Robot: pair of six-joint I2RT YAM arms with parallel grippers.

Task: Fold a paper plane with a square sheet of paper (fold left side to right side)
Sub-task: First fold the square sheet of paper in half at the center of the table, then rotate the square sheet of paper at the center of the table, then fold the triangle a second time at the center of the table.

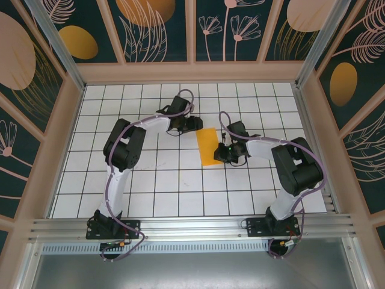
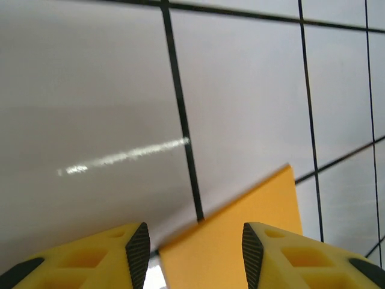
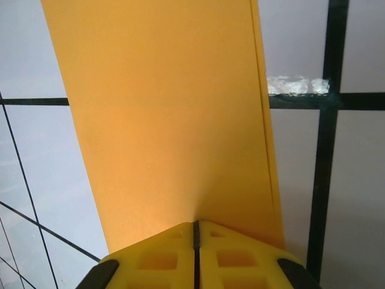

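Yellow fingers (image 3: 150, 259) of the right end effector (image 3: 195, 232) sit closest to the lens in the right wrist view. They are pressed together, with a thin dark seam between them. Their tips meet the near edge of the square sheet of paper (image 3: 174, 120). Whether they press down on the sheet cannot be told.

Along the sheet's right edge in that view, two layers show with a slight offset, so the sheet is folded over on itself.

In the top view, the sheet (image 1: 209, 146) appears as a narrow orange-yellow rectangle, slightly tilted. It lies on the white tiled surface (image 1: 150, 180) between the two end effectors.
- The left end effector (image 1: 195, 124) sits just beside the sheet's far left corner.
- The right end effector (image 1: 224, 152) sits against the sheet's right edge, toward its near end.

In the left wrist view, the left end effector (image 2: 195, 247) has its fingers (image 2: 138, 247) spread apart. A corner portion of the sheet (image 2: 240, 235) lies in the gap between them and crosses a dark grid line of the surface (image 2: 90, 90). The black pads face each other across the sheet, and neither pad touches it.
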